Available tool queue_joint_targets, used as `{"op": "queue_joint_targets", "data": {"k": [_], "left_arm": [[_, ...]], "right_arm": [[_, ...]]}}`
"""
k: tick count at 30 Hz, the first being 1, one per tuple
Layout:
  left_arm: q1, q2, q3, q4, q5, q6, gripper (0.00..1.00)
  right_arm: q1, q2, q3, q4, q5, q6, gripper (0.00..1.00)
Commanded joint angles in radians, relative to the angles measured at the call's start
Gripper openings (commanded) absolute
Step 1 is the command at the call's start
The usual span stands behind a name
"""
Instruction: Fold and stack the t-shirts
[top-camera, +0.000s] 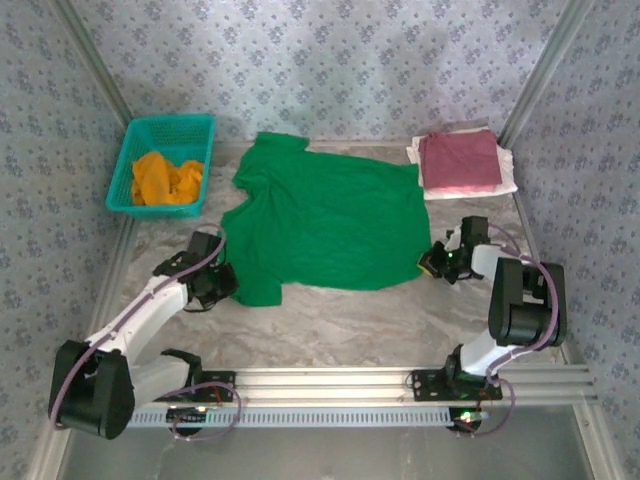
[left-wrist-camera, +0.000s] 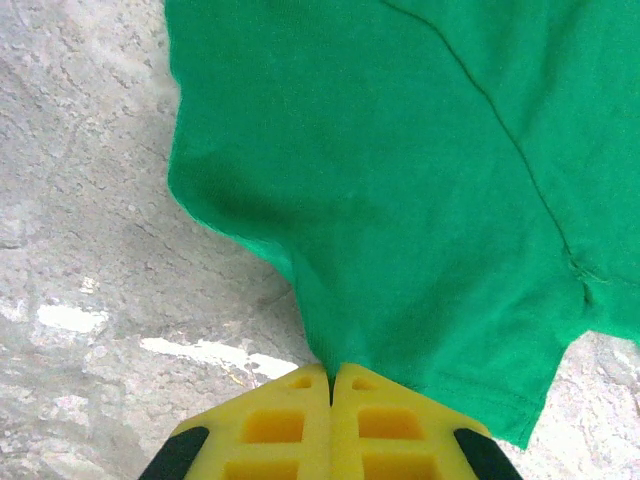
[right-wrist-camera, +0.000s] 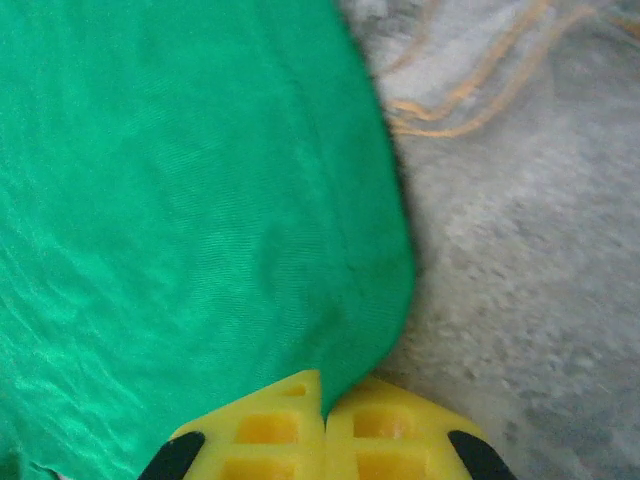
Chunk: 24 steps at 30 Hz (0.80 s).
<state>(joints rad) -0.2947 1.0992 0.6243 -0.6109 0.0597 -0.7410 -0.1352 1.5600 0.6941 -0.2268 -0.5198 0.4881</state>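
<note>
My two claws are both clamped on the one green t-shirt (top-camera: 330, 215) spread flat on the table (top-camera: 340, 330): my left claw (left-wrist-camera: 331, 375) pinches its near sleeve, my right claw (right-wrist-camera: 323, 385) its near hem corner. One orange shirt (top-camera: 165, 180) lies crumpled in the single teal basket (top-camera: 170, 122); one folded maroon-pink shirt (top-camera: 458, 160) sits on one white shirt (top-camera: 511, 170) far right

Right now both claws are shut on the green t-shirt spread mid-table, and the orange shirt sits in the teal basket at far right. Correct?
One slip: the teal basket holding the orange shirt is at far left, not right; the top external view shows it. The rest stands: left claw and right claw are both shut on the green t-shirt spread mid-table.
</note>
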Motion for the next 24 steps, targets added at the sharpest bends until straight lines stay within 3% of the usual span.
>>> {"op": "queue_joint_targets", "data": {"k": [1,5,9,16,18,20,24], "left_arm": [[0.006,-0.020,0.041,-0.033,-0.015,0.021,0.00],[0.015,-0.005,0.046,0.000,-0.013,0.029,0.00],[0.026,0.040,0.070,0.062,0.005,0.041,0.00],[0.029,0.122,0.148,0.107,-0.015,0.101,0.00],[0.034,0.137,0.159,0.115,-0.006,0.110,0.00],[0.037,0.143,0.169,0.112,0.001,0.118,0.00],[0.044,0.128,0.143,0.121,-0.004,0.122,0.00]], "right_arm": [[0.015,-0.050,0.064,-0.081,0.046,0.046,0.00],[0.032,-0.098,0.156,-0.216,0.155,0.133,0.00],[0.087,-0.044,0.290,-0.227,0.176,0.193,0.00],[0.160,0.264,0.610,-0.189,0.126,0.243,0.00],[0.163,0.326,0.699,-0.238,0.114,0.235,0.23],[0.162,0.331,0.723,-0.268,0.112,0.230,0.32],[0.145,0.221,0.584,-0.190,0.159,0.194,0.48]]}}
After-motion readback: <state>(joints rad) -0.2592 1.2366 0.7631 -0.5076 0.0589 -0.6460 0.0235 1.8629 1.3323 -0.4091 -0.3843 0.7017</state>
